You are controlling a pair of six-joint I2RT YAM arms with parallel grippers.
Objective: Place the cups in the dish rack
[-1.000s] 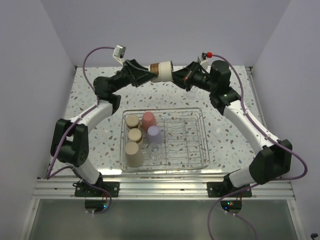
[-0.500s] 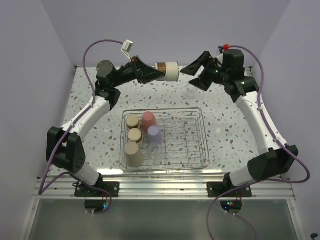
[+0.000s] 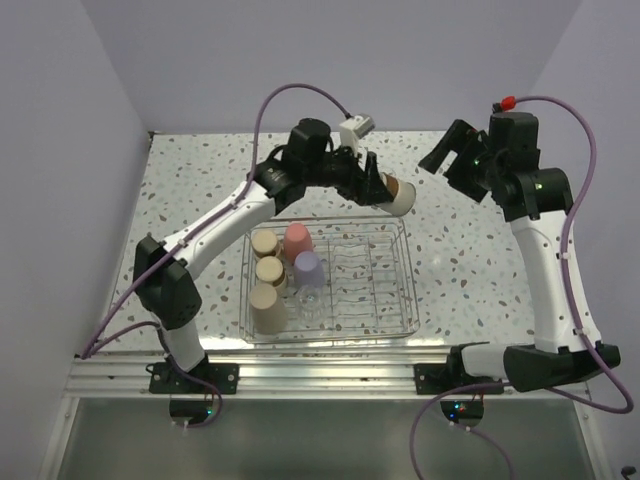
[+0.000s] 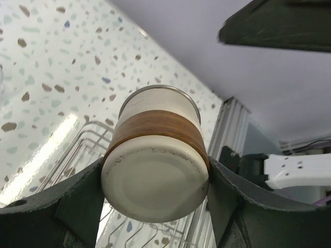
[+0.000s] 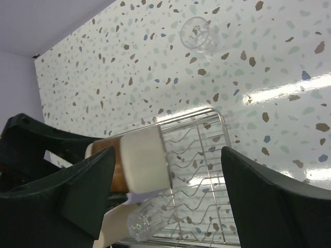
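Top external view: the left gripper (image 3: 388, 191) clamps a brown-banded cream cup (image 3: 405, 198) sideways in the air by the dish rack's (image 3: 412, 290) far edge; the right gripper (image 3: 452, 165) hangs wide open and empty.

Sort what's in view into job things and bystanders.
Job: dish rack; banded cup in left gripper; lavender cup, red-pink cup, three tan cups in the rack; clear cup on the table.
Lying about: purple cable; aluminium rail.
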